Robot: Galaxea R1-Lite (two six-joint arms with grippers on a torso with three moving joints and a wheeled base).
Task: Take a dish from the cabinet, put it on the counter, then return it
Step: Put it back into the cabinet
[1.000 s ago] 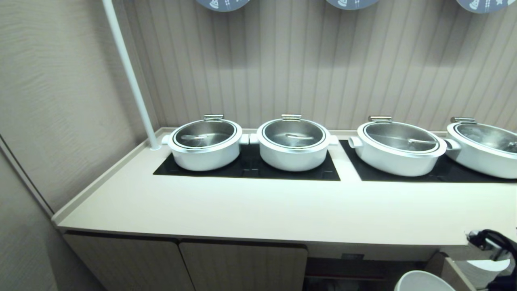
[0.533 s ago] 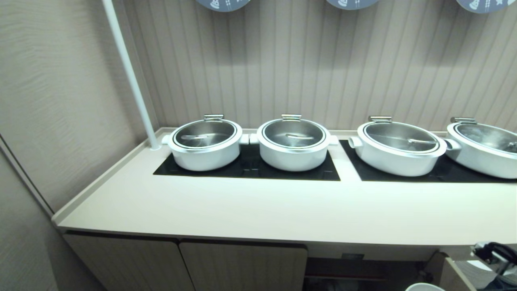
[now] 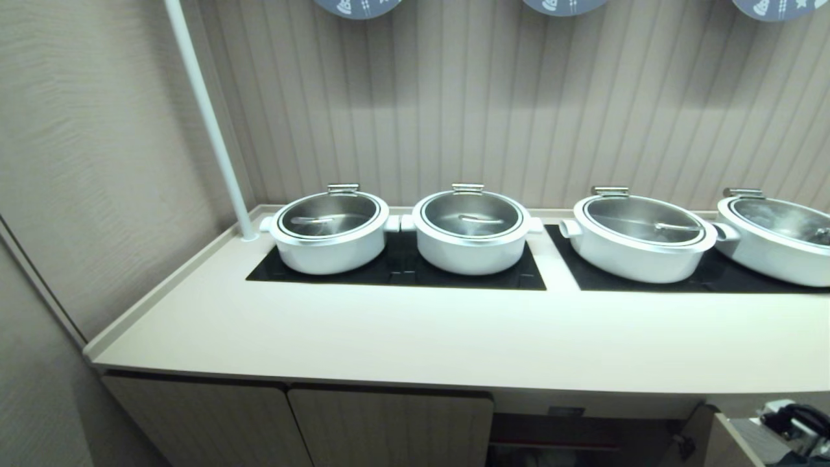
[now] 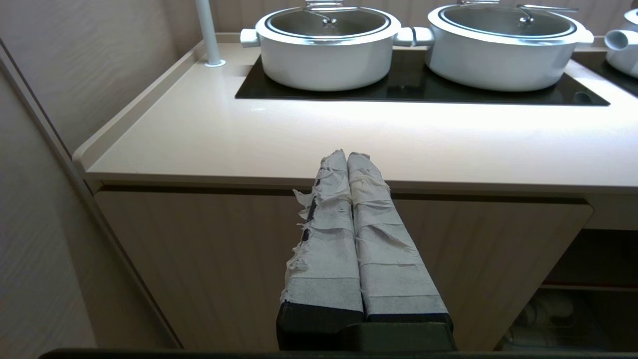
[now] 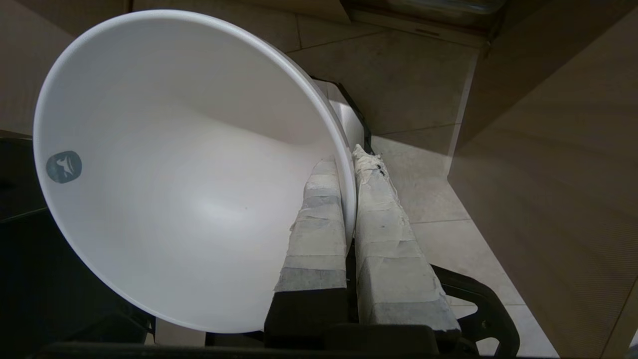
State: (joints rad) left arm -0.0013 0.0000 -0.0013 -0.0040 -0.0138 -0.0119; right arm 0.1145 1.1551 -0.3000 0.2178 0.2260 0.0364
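dish (image 5: 164, 199), rim pinched by right gripper (image 5: 349, 164)

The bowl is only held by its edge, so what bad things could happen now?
1. The right gripper pinches the white bowl only at its thin rim, one finger inside and one outside, so the bowl might slip or swing loose.
2. Tiled floor lies below it, so a drop could break it.
3. An open cabinet door stands close beside the bowl, which might bump it going in.
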